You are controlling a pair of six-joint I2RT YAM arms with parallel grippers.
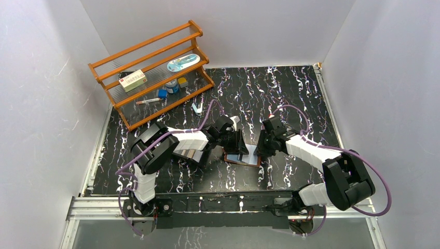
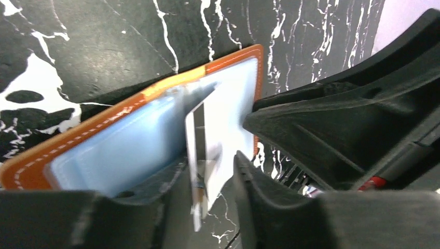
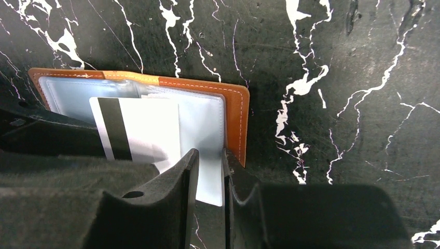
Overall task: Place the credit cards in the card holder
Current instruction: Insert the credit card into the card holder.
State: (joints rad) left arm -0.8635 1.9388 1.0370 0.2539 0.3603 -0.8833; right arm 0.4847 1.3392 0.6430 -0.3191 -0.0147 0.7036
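The brown leather card holder (image 1: pixel 243 158) lies open on the table between both grippers, its pale inner pockets up. In the left wrist view a white credit card (image 2: pixel 193 145) stands on edge between the fingers of my left gripper (image 2: pixel 210 161). Its far end reaches into the card holder (image 2: pixel 119 150), and the jaws stand apart with a gap beside the card. The right wrist view shows this card (image 3: pixel 145 129) has a black stripe and lies partly inside a pocket. My right gripper (image 3: pixel 211 155) is partly open around the clear pocket flap at the card holder's (image 3: pixel 236 114) edge.
A shallow black tray (image 1: pixel 188 154) with grey cards sits mostly hidden under the left arm. At the back left stands a wooden rack (image 1: pixel 150 67) with a box and small items. A small white object (image 1: pixel 197 108) lies in front of it.
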